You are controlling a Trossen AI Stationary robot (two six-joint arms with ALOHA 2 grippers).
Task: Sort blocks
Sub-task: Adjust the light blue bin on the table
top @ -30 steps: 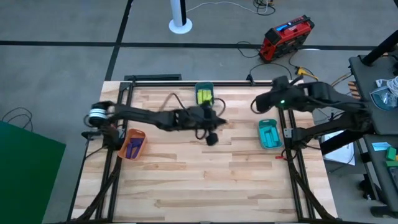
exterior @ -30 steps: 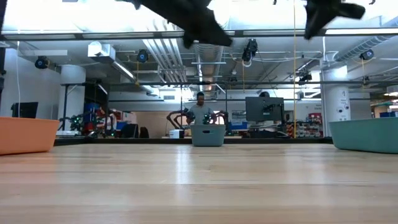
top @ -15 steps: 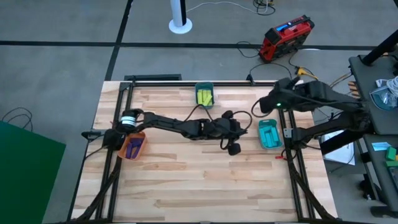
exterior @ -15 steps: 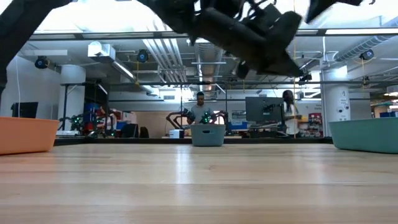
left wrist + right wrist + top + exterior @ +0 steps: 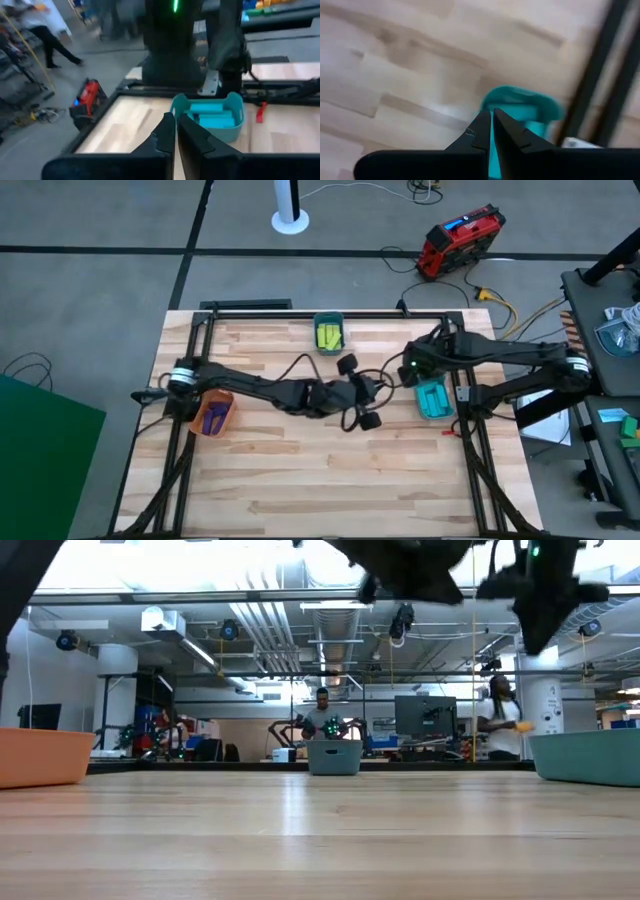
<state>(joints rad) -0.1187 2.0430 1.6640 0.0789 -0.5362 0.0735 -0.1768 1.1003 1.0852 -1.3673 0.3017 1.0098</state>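
The blocks lie in three bins. Cyan blocks (image 5: 209, 114) lie in the teal bin (image 5: 432, 396) at the right. Yellow-green blocks (image 5: 328, 335) lie in the bin at the far edge. Purple blocks (image 5: 212, 419) lie in the orange bin (image 5: 216, 412) at the left. My left gripper (image 5: 176, 131) is shut and empty above the table's middle (image 5: 383, 384), pointing at the teal bin. My right gripper (image 5: 491, 125) is shut and empty, hanging over the teal bin's far left corner (image 5: 414, 374).
The table top is bare wood between the bins (image 5: 320, 470). Black frame rails run along the table's sides (image 5: 470, 430). The two arms stand close together near the teal bin. People stand in the room beyond the table (image 5: 498, 725).
My left gripper has swung from near the yellow-green bin toward the table's right edge, up to the teal bin. My right gripper has come toward the near edge and down, over the teal bin. A person in the room behind has walked to the right.
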